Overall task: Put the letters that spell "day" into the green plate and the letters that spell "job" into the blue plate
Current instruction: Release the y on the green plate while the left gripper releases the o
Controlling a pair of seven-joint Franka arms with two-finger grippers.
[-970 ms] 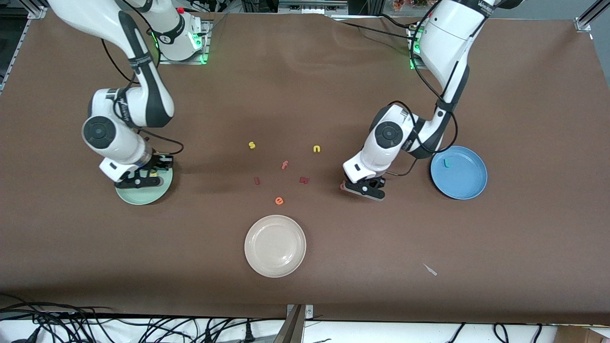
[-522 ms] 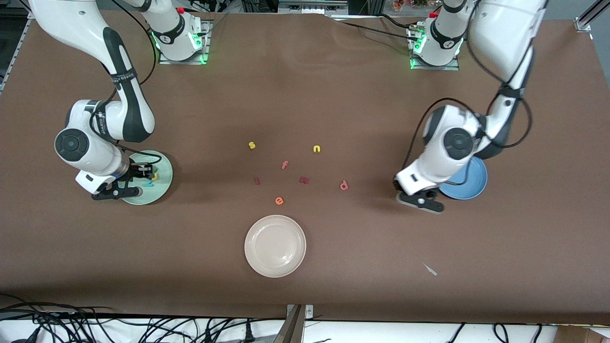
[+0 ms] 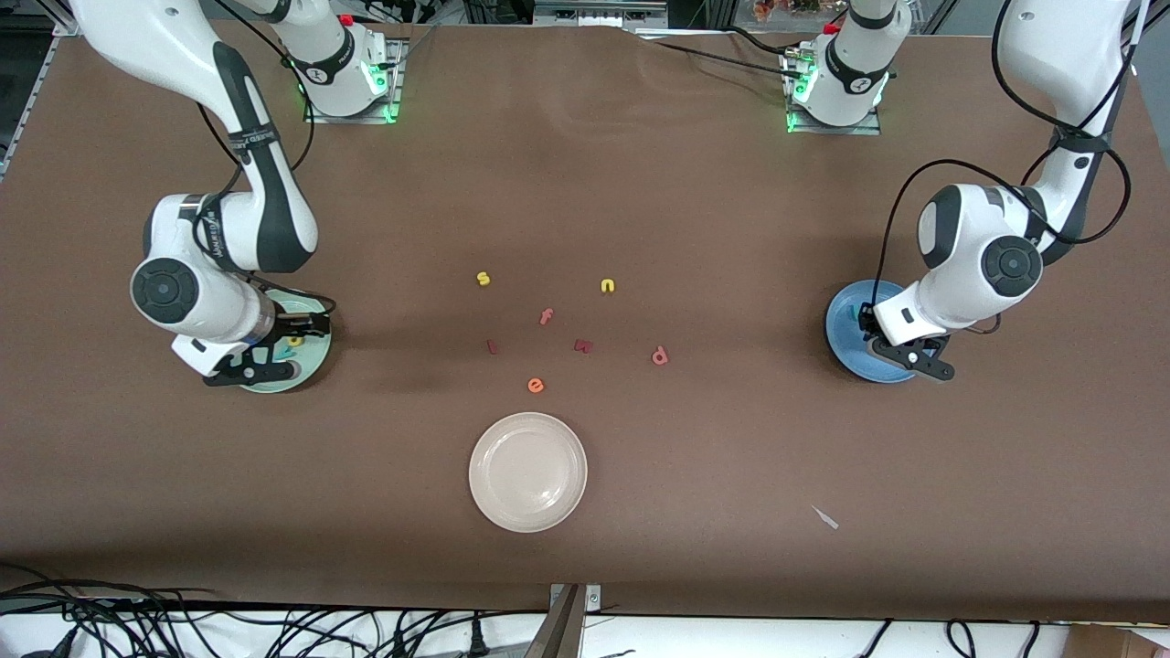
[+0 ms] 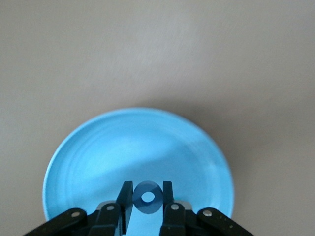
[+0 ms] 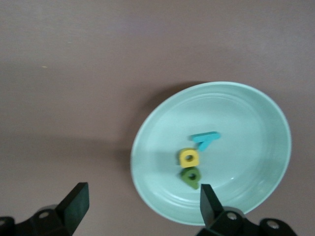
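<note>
Left wrist view: left gripper [image 4: 147, 202] pinches blue "o" [image 4: 147, 197] over blue plate [image 4: 88, 152]

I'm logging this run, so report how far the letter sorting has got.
Done: teal "y", yellow "a" and green "d" lie in the green plate; the right end effector hangs open above. In hand: the left end effector holds the blue "o" over the blue plate. Left: the salmon "b" on the table.

light: even, bright, from overhead | shadows: soft on the brown counter [image 3: 640, 183] beneath both arms | blur: slight, right wrist view
</note>
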